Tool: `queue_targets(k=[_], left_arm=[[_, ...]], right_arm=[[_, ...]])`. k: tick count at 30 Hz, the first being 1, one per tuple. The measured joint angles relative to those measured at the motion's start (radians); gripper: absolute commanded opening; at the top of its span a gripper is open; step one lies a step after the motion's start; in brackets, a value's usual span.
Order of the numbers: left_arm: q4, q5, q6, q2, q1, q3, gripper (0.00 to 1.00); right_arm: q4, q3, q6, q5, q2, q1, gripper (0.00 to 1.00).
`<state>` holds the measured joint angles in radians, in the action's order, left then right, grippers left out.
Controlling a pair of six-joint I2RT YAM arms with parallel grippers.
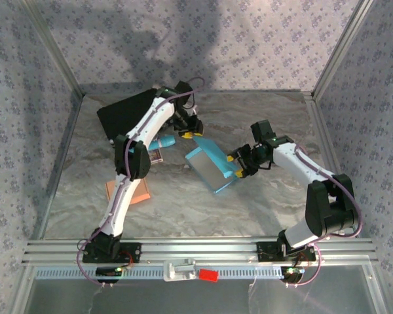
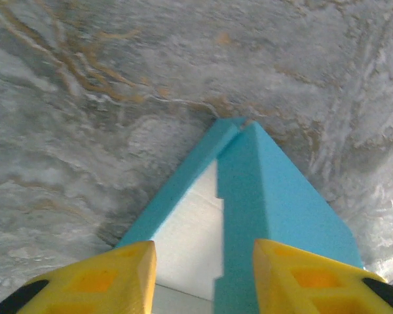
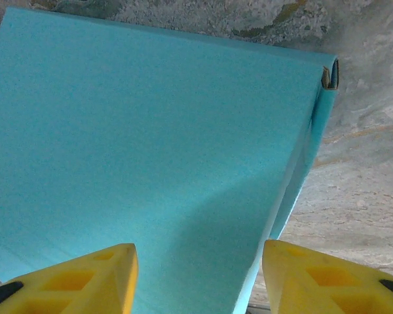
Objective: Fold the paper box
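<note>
Top view: teal folded paper box (image 1: 209, 168) lies tilted at middle of grey marbled table (image 1: 183, 212). Left gripper (image 1: 187, 134) at box's far corner. Right gripper (image 1: 236, 167) at box's right edge. Flat orange sheet (image 1: 139, 193) near left arm, well apart from box.

Left wrist: yellow fingers (image 2: 111, 278) stand apart, teal wall and white inner face between them. Contact unclear.

Right wrist: yellow fingers (image 3: 85, 278) spread wide over broad teal panel, folded edge toward right finger. No pinch seen.
</note>
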<state>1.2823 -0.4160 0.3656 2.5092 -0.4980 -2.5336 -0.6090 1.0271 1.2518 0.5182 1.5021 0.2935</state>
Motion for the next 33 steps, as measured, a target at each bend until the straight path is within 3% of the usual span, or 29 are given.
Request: queue_targets(k=[10, 22, 28, 33], left_arm=[[-0.143, 0.0, -0.006, -0.185, -0.027, 0.399, 0.29], [-0.278, 0.016, 0.013, -0.34, -0.029, 0.688, 0.25], [-0.292, 0.048, 0.018, -0.369, -0.045, 0.783, 0.27], [-0.283, 0.088, 0.018, -0.378, -0.055, 0.813, 0.37]], right_arm=[[0.018, -0.017, -0.004, 0.002, 0.047, 0.0, 0.37], [0.031, -0.013, -0.072, 0.002, 0.133, 0.0, 0.34], [0.014, 0.007, -0.127, 0.002, 0.17, -0.004, 0.33], [-0.02, 0.046, -0.183, 0.002, 0.19, -0.006, 0.33]])
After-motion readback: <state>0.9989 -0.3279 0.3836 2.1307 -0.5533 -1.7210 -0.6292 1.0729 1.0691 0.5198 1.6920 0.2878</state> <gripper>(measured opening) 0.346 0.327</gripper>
